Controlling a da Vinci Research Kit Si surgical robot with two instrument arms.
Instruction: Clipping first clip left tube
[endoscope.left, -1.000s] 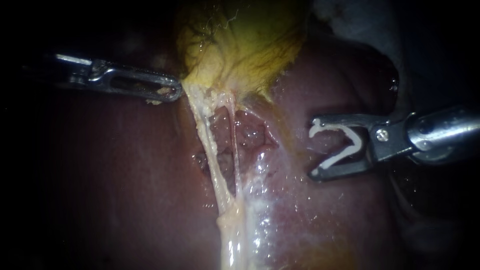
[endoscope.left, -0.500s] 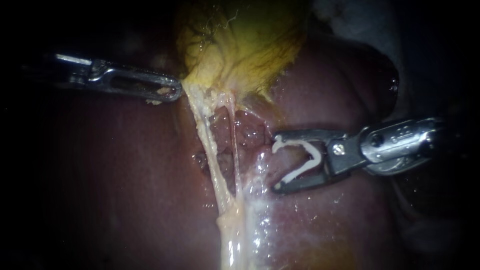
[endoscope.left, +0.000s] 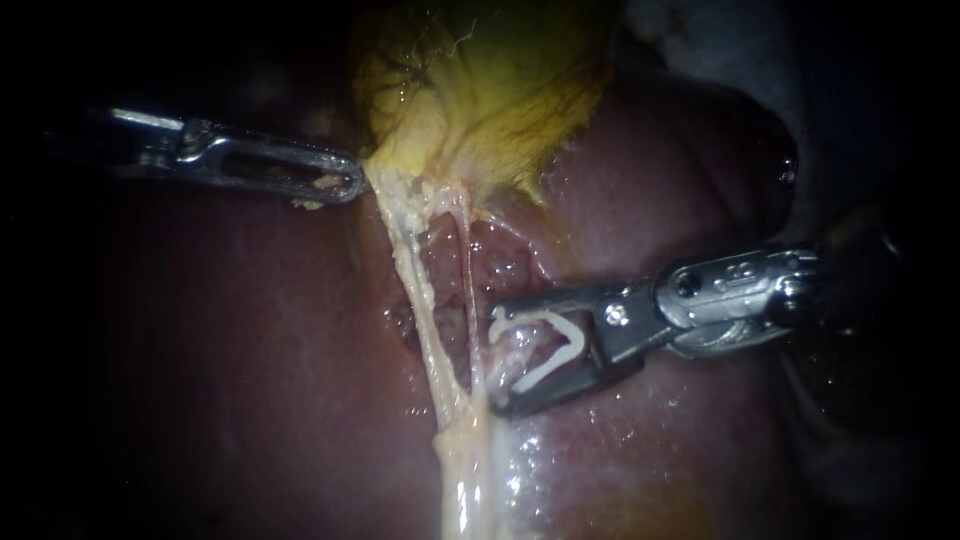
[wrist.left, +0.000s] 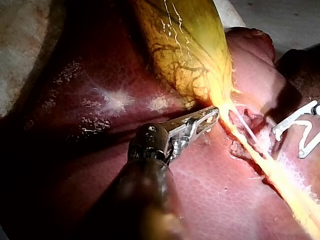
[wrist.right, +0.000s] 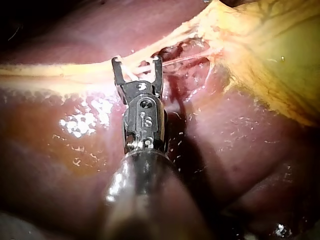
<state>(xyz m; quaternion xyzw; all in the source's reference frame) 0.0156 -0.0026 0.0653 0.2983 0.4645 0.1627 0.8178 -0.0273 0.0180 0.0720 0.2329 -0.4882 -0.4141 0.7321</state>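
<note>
The yellow gallbladder (endoscope.left: 480, 90) lies on the dark red liver (endoscope.left: 250, 350). Two pale strands run down from it: a thicker left tube (endoscope.left: 415, 290) and a thin right tube (endoscope.left: 469, 270). My left instrument (endoscope.left: 345, 185) is shut on the gallbladder's lower edge, and it also shows in its own wrist view (wrist.left: 212, 114). My right instrument (endoscope.left: 495, 355) holds a wide-open white clip (endoscope.left: 565, 345) in its spread jaws. The jaw tips stand just right of the thin tube. From the right wrist camera the right instrument (wrist.right: 137, 62) reaches the pale strands; whether it straddles one is unclear.
A raw, wet pit of dissected tissue (endoscope.left: 500, 265) lies behind and around the tubes. Below, the strands join into one glistening pale band (endoscope.left: 460, 470). Pale cloth (endoscope.left: 720, 40) shows at the far upper right.
My right instrument has travelled left and slightly down with the clip, from well clear of the tubes to right beside the thin one. The left instrument has held still.
</note>
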